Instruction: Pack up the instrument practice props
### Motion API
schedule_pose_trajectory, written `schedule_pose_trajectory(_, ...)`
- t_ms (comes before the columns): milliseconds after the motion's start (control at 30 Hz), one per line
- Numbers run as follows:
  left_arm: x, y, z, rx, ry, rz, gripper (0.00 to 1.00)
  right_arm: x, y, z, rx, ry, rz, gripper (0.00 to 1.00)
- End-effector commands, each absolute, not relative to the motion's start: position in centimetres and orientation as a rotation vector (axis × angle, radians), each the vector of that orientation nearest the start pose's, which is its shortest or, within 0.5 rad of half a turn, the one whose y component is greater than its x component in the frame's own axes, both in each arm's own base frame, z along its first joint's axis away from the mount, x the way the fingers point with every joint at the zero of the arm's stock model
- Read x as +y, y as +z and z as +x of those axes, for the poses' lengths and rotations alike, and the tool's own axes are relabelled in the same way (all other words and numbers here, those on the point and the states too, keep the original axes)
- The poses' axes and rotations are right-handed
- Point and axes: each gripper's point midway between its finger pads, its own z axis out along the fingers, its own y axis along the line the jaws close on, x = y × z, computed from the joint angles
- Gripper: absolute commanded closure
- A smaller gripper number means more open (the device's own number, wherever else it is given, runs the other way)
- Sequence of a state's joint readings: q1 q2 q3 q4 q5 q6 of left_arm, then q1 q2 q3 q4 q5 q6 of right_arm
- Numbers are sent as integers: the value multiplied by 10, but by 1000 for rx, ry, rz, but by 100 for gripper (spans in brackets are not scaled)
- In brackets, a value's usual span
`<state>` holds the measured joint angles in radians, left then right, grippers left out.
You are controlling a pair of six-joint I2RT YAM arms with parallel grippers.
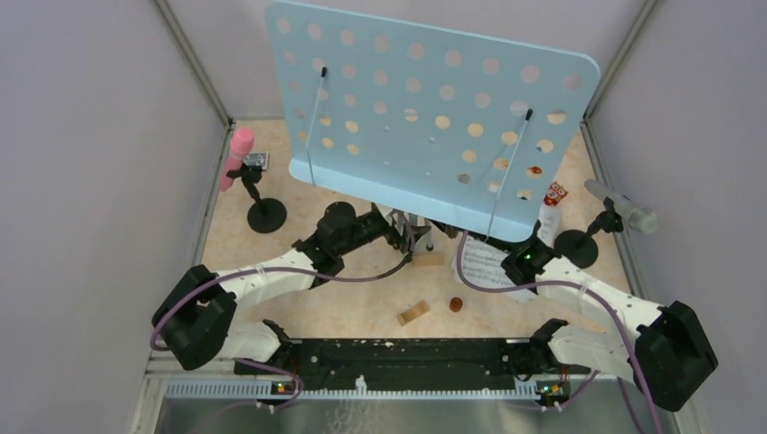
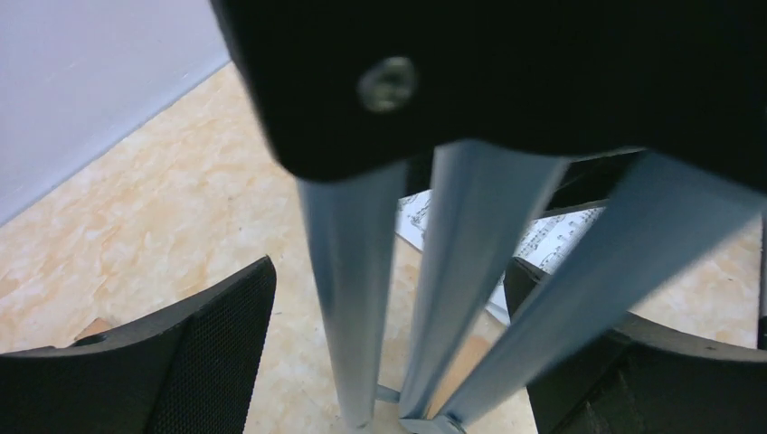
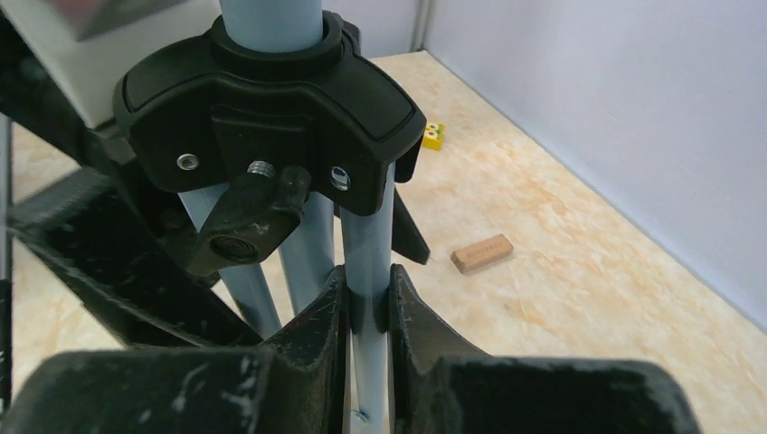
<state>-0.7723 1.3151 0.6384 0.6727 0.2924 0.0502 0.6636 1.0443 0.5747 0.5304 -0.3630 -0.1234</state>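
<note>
The music rack (image 1: 425, 117) stands upright on its tripod legs (image 3: 307, 244), the stand's long axis running straight up from the table. The perforated plate leans back with its face turned up toward the overhead camera, its wide side lying left to right and its lip on the edge nearer the arms. The legs hang from a black hub (image 3: 271, 108) with a wing screw (image 3: 249, 221) and lie close together, nearly parallel, so the stand looks mid-collapse; I judge the step in hand to be folding the tripod. The right gripper (image 3: 366, 312) is clamped on one leg just below the hub, its pads pressed to either side of the tube. The left gripper (image 2: 398, 353) has its fingers (image 2: 222, 334) spread wide, straddling all three legs lower down, with no contact that I can see. The next move probably calls for the left fingers to close around the bundle while the right steadies it, since a top-heavy stand could tip. Sheet-music pages (image 2: 552, 244) lie on the table beyond the legs from the left gripper. A wooden block (image 3: 482, 253) and a yellow toy (image 3: 435, 136) lie ahead and right of the right gripper. Well off to either side, the pink microphone (image 1: 237, 154) and silver microphone (image 1: 622, 206) sit in their mic holders (image 1: 267, 215).
</note>
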Motion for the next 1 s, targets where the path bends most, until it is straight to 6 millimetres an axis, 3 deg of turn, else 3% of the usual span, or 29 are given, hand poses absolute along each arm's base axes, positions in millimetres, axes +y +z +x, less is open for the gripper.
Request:
schedule_pose_trajectory(0, -331, 230, 286, 1366, -732, 821, 1, 293, 296, 238, 1152, 871, -964, 100)
schedule_pose_trajectory(100, -334, 221, 288, 1397, -739, 827, 3, 295, 298, 240, 1146, 911, -958, 100)
schedule_pose_trajectory(167, -338, 213, 287, 1424, -760, 840, 13, 297, 299, 243, 1153, 921, -956, 100)
schedule_pose_trajectory(233, -341, 205, 288, 1468, -779, 835, 35, 298, 296, 248, 1176, 912, -944, 98)
schedule_pose_trajectory(367, -349, 196, 286, 1504, -823, 867, 87, 291, 289, 265, 1234, 831, -855, 75)
schedule_pose_trajectory(433, -350, 194, 286, 1533, -844, 831, 100, 288, 285, 271, 1242, 752, -814, 67)
schedule_pose_trajectory(533, -350, 192, 288, 1541, -853, 811, 100, 284, 285, 278, 1239, 573, -728, 49)
schedule_pose_trajectory(700, -349, 189, 291, 1564, -851, 773, 100, 266, 290, 281, 1266, 365, -512, 45)
schedule_pose_trajectory(867, -350, 187, 290, 1568, -849, 794, 100, 249, 281, 264, 1300, 401, -444, 45)
schedule_pose_trajectory(967, -354, 185, 282, 1538, -862, 879, 100, 252, 280, 241, 1263, 495, -529, 44)
